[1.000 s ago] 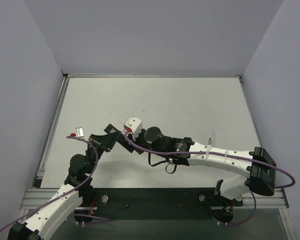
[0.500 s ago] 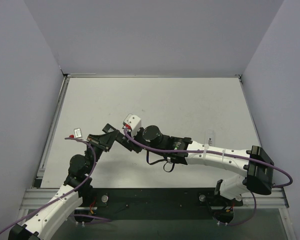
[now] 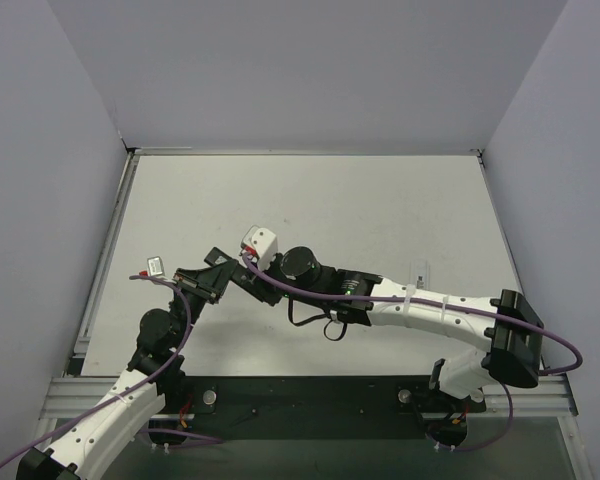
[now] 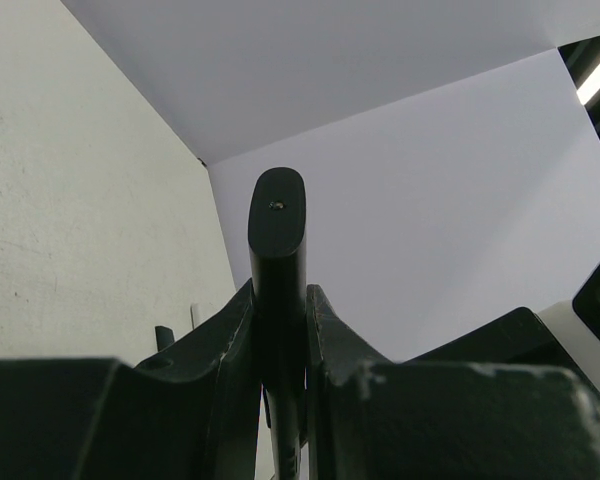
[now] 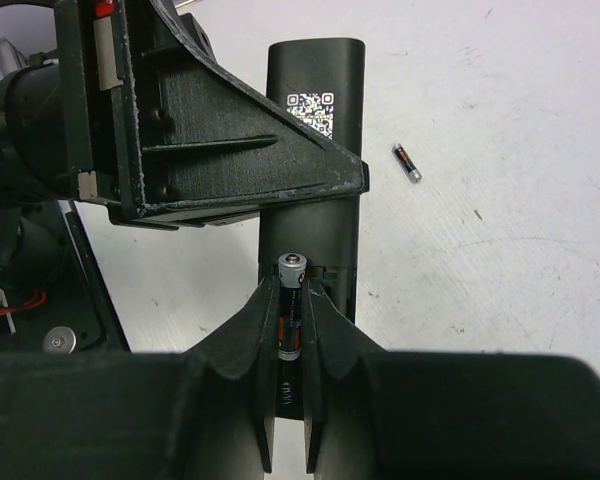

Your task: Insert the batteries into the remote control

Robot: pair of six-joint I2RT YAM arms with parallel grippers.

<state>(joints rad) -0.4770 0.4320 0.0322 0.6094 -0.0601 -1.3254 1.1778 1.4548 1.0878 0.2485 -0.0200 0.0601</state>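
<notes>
- Slim black plastic remote control [image 5: 315, 80]: centre of right wrist view, clamped in your left gripper [image 4: 278, 330].
- Dark grey cylindrical battery [image 5: 291, 300]: lower centre, pinched by your right gripper [image 5: 291, 345], at remote's near end.
- Spare battery [image 5: 406, 162]: lay upper right on white table [image 5: 500, 250].
- Risk, as judged: you could have jammed or dropped the cell through tilted entry, or pivoted the remote in its clamp by pushing.

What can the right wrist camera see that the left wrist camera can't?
Only the right wrist camera shows a battery pinched in the right gripper, close to the remote control. It also shows a spare battery lying on the table and a square code sticker on the remote. Only the left wrist camera shows the remote's rounded tip with a tiny hole, and the walls behind it. Both show the dark remote clamped in the left gripper, and the pale table.
</notes>
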